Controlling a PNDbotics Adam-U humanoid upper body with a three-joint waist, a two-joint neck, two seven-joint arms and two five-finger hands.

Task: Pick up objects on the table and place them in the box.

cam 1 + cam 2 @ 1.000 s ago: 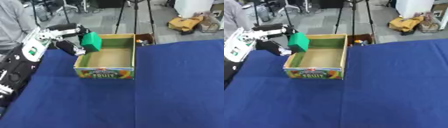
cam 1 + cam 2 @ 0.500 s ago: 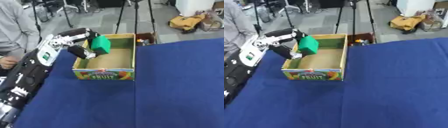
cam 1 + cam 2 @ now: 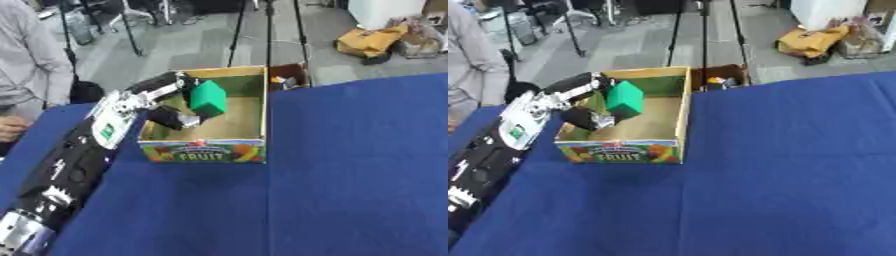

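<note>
The green block (image 3: 208, 97) sits clamped in our left hand (image 3: 171, 100), fingers and thumb curled round it, over the cardboard box (image 3: 255, 118) at our eleven o'clock on the blue table (image 3: 350, 165).

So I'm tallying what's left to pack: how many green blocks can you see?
1. The green block is held in the left hand over the box; others could hide behind its near wall.

box (image 3: 249, 129): cardboard, matt brown inside, printed front
block (image 3: 208, 98): green, smooth, matt
table (image 3: 350, 165): blue cloth, matt
left hand (image 3: 166, 100): black and silver, hard, slightly glossy
</note>
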